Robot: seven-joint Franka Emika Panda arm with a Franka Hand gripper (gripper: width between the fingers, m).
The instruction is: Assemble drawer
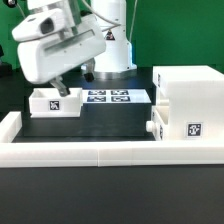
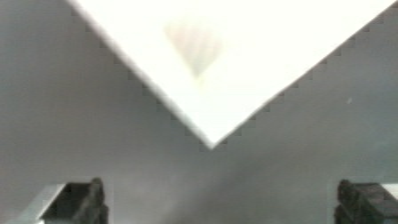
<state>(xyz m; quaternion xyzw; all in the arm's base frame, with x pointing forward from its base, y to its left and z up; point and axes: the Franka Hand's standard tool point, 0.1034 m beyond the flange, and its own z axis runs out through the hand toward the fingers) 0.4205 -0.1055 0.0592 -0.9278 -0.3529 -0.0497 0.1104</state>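
Note:
The white drawer housing (image 1: 186,98) stands at the exterior view's right, with a tag on its front. A tray with a small knob (image 1: 152,127) sits in its lower part. A second small white tray (image 1: 55,101) with a tag lies at the exterior view's left. My gripper (image 1: 72,82) hangs just above and behind this tray. In the wrist view a white corner of the tray (image 2: 199,60) points toward my gripper (image 2: 214,205). The two dark fingertips (image 2: 75,203) stand wide apart with only dark table between them. The gripper is open and empty.
The marker board (image 1: 108,97) lies flat on the black table between the loose tray and the housing. A long low white wall (image 1: 100,152) runs along the front and up the left side. The arm's base (image 1: 108,50) stands behind.

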